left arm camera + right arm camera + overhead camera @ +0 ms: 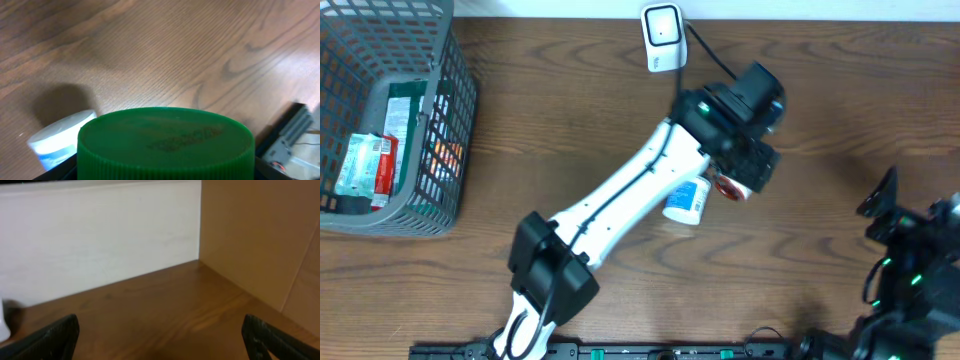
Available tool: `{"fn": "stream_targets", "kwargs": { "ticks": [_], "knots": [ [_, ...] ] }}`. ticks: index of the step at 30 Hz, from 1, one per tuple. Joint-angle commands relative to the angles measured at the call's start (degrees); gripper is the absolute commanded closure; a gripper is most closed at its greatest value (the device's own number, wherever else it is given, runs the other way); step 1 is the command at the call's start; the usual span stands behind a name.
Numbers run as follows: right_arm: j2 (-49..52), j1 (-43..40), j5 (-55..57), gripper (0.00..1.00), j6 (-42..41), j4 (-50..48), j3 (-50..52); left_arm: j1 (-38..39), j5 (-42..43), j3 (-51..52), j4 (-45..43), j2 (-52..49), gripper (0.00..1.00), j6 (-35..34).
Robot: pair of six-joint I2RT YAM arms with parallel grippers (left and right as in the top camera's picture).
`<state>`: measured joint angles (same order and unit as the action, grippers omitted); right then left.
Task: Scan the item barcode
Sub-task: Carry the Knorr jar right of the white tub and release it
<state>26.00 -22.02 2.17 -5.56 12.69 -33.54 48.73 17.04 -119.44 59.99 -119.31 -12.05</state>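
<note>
My left gripper (740,178) is shut on the item, a container with a ribbed green cap (166,142) that fills the bottom of the left wrist view. From overhead only an orange-brown bit of it (728,187) shows under the gripper. It hangs above the table a little below the white scanner (662,38) at the far edge. No barcode shows on the item in any view. My right gripper (880,200) stands at the right side, open, with nothing between its fingers (55,335).
A white and blue bottle (687,200) lies on the table beside the left gripper, also in the left wrist view (60,137). A grey wire basket (450,150) with several packets stands at the far left. The cable by the scanner is my left arm's.
</note>
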Motion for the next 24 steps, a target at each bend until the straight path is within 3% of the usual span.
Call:
{"fn": "stream_targets", "kwargs": {
  "ticks": [1,7,15,18,24],
  "knots": [
    [7.41,-3.13,-10.05,0.01,0.7,2.54,-8.92,1.57,-6.4,-0.13,-0.81,-0.61,0.3,-2.05],
    [22.18,-7.5,-18.97,0.01,4.63,15.74,-30.53,1.75,-6.4,-0.09,-2.56,-1.29,0.3,-3.13],
    [44.54,-22.14,-45.27,0.01,6.05,38.49,-59.74,1.99,-6.4,2.54,-4.5,-1.31,0.3,-3.43],
    [49.75,-24.94,-51.17,0.01,6.01,41.99,-62.84,2.21,-6.4,5.99,-7.26,-1.31,0.3,-4.37],
    [55.74,-25.35,-51.78,0.01,6.01,44.3,-62.77,4.11,-8.44,13.53,-14.86,-1.33,0.3,-6.27]
  ]
}}
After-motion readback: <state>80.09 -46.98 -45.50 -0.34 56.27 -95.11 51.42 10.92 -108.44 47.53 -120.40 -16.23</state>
